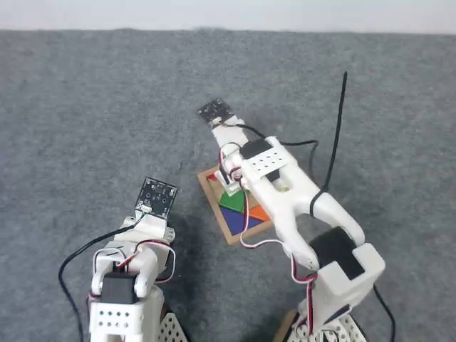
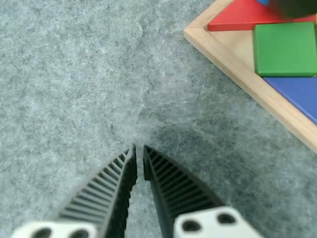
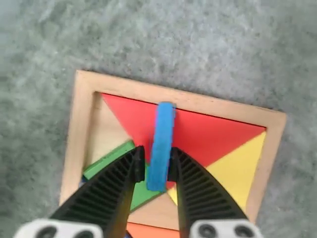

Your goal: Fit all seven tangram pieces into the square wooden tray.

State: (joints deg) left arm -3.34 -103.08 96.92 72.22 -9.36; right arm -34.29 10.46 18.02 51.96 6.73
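The right claw [image 3: 153, 168] pinches a flat light-blue tangram piece [image 3: 162, 144] on edge, directly over the red triangle [image 3: 198, 131] in the square wooden tray [image 3: 81, 124], while the left claw [image 2: 138, 158] sits closed and empty beside that tray.

One tray [image 3: 79, 124], six visible pieces [image 3: 198, 134], two grippers [image 2: 138, 147] [image 3: 156, 151].

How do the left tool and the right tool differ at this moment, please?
The left tool is shut on nothing, while the right tool is shut on a blue piece held on edge. The left tool is over bare grey carpet beside the wooden tray, whereas the right tool is above the tray's partly filled interior. Both have black ribbed fingers.
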